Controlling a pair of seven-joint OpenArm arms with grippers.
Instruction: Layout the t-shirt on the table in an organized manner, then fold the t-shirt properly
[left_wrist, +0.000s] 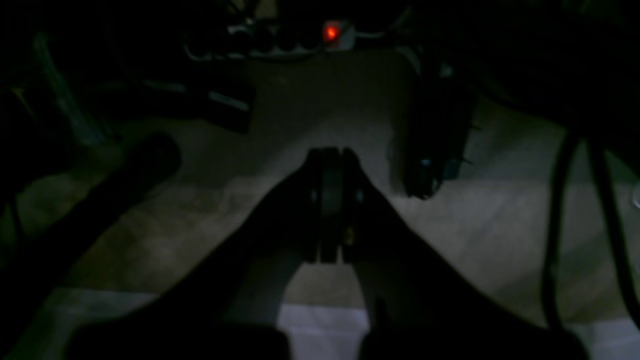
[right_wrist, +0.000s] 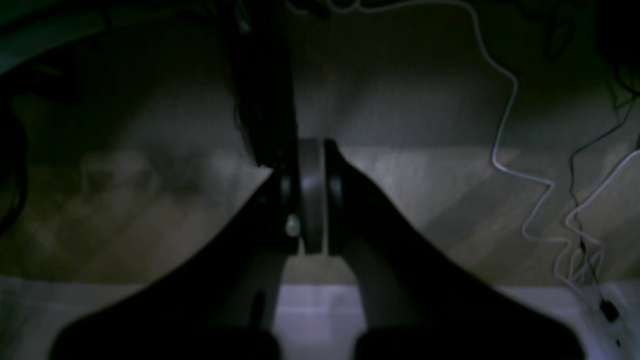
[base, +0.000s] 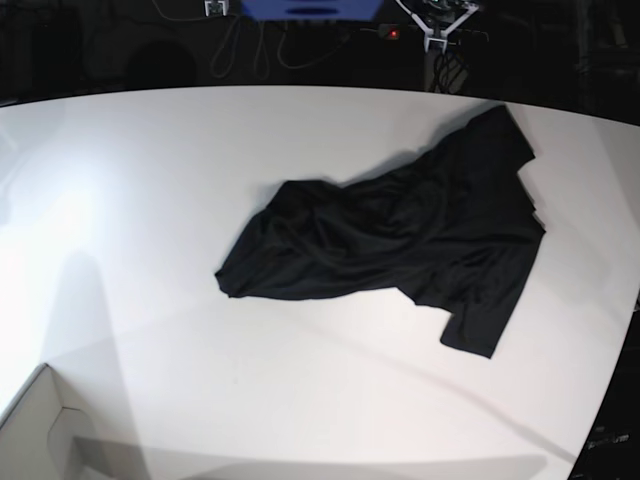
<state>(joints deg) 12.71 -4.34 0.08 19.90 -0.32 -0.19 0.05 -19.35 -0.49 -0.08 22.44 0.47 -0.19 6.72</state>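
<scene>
In the left wrist view, which is very dark, the left fingers (left_wrist: 331, 155) come up from the bottom edge and their tips meet near the middle of the frame; they point to the top of the picture, they are closed against each other, and between them nothing is held; behind them is a dull brownish floor (left_wrist: 215, 250), and at the top of the frame a red light (left_wrist: 331, 33) shines on a strip.

In the right wrist view, the right fingers (right_wrist: 317, 146) rise in the same manner from the bottom edge to near the centre; they are also closed, side by side, with nothing in their grip; a thin pale cable (right_wrist: 509, 100) goes down in bends at the right of the frame.

In the base view, the black t-shirt (base: 400, 230) lies on the white table (base: 270, 400), from left of the centre to the right part of the frame; it is wrinkled, its narrow bunched end is at the left, and its wider part spreads at the right, with one corner to the upper right and another to the lower right; both pairs of fingers are apart from it, but how far I cannot tell; a pale box (base: 35, 430) stands in the lower left corner.
</scene>
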